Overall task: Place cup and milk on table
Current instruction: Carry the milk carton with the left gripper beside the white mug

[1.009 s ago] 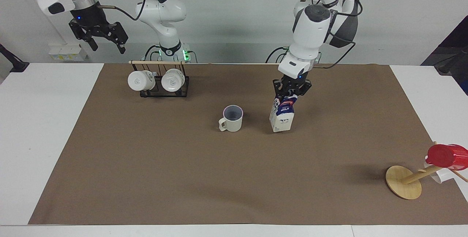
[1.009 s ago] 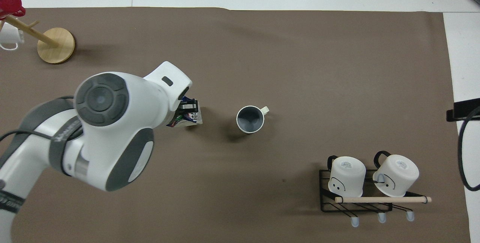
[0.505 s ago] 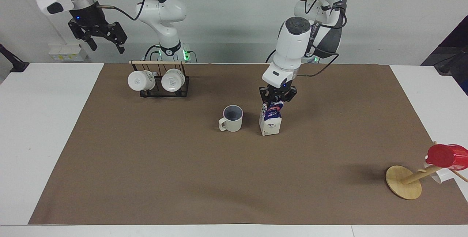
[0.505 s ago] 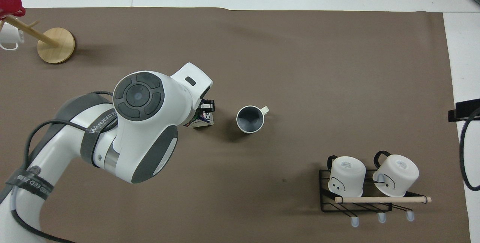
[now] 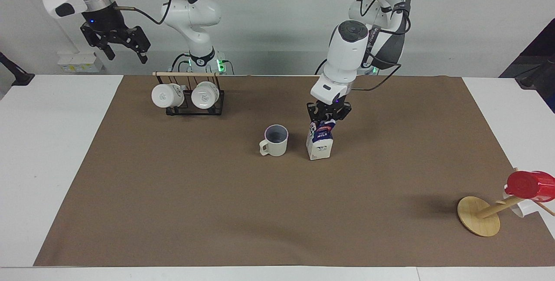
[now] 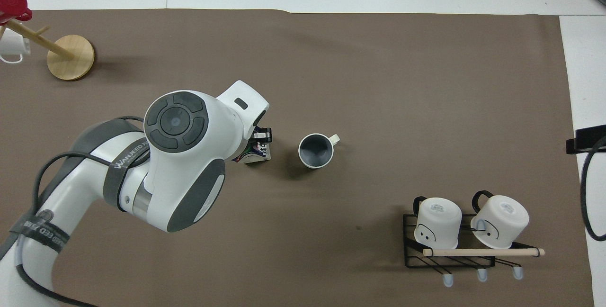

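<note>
Brown paper covers the bench. In the facing view the left gripper pinches the gable top of the milk carton, which stands just beside the cream mug. The right gripper, jaws wide, waits raised above the mug rack's end. From overhead, carton and mug sit mid-bench.

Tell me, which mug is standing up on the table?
The cream mug with the lavender-grey inside, beside the milk carton. The two white mugs hang tipped on the rack.
</note>
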Robot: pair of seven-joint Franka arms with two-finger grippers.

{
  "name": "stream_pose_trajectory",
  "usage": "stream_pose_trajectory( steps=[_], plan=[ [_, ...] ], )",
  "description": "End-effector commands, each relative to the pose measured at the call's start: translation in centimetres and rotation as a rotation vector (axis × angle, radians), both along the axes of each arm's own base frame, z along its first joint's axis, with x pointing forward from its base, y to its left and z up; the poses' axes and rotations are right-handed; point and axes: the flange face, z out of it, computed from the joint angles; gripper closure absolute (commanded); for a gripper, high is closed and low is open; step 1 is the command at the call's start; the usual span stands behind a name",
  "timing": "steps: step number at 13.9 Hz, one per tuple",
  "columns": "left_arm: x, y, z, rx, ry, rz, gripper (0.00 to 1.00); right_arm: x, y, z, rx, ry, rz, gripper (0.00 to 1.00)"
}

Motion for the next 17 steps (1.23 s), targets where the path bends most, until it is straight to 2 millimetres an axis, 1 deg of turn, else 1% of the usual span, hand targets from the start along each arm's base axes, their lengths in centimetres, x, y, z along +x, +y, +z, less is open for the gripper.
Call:
stream_pose_trajectory(
  steps=[1,5,7,8,9,10,11,12,13,14,15,16,17],
  plan=[
    [-0.6,-0.1,-0.3,-0.001,0.016,0.008,0.51,-0.9,-0.2,0.0,0.011,0.006,-0.002,0.00],
    [-0.5,-0.1,-0.2,-0.002,0.015,0.014,0.00,-0.9,-0.3,0.0,0.012,0.006,-0.004,0.00],
    [-0.5,-0.2,0.2,-0.003,0.015,0.015,0.00,-0.9,-0.2,0.0,0.011,0.006,-0.002,0.00],
    [-0.6,0.0,0.8,-0.002,0.017,0.016,0.00,-0.9,-0.3,0.0,0.008,0.006,-0.003,0.00],
    [-0.5,0.5,1.9,-0.004,0.014,0.023,0.00,-0.9,0.0,-0.1,0.004,0.006,0.007,0.00],
    [-0.7,1.1,3.5,-0.007,0.010,0.022,0.00,-0.8,0.5,-0.1,0.003,0.003,0.018,0.00],
    [-0.8,2.0,4.8,-0.006,0.008,0.025,0.00,-0.9,0.6,-0.2,0.002,0.002,0.020,0.00],
    [-1.3,2.8,6.8,-0.008,0.009,0.033,0.00,-1.1,0.6,-0.3,0.004,0.000,0.028,0.00],
    [-2.0,3.6,8.3,0.015,0.034,0.033,0.00,-1.2,0.6,-0.4,0.004,-0.008,0.030,0.00],
    [-2.2,5.8,10.2,0.038,0.073,0.053,0.00,-1.1,0.7,-0.3,0.004,-0.015,0.031,0.00],
    [-2.4,7.5,11.7,0.049,0.088,0.035,0.00,-1.1,0.7,-0.3,0.004,-0.015,0.031,0.00],
    [-2.2,9.2,13.0,0.050,0.083,-0.005,0.00,-1.1,0.7,-0.3,0.004,-0.014,0.031,0.00],
    [-1.5,11.9,13.8,0.050,0.078,-0.029,0.00,-1.1,0.7,-0.3,0.005,-0.014,0.030,0.00]
  ],
)
